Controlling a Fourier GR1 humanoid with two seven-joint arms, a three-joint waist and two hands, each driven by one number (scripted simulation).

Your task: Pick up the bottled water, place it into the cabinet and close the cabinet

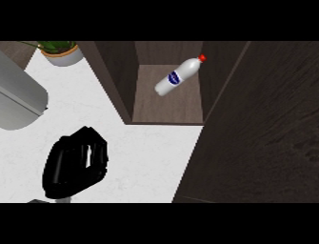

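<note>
White counter (148, 152) below; bottle (178, 76) lies tilted inside the cabinet (117, 81); left hand (74, 164) rests open, holding nothing; I think the door (274, 133) should swing shut slowly, missing the bottle.

A single view looks from the robot's head steeply down onto the white counter (141, 157), close above it. It faces away from the robot: the open cabinet (169, 108) lies far and centre, its dark door (274, 133) fills the right, a potted plant (62, 51) sits far left, and the left hand (74, 162) enters at the near edge.
</note>
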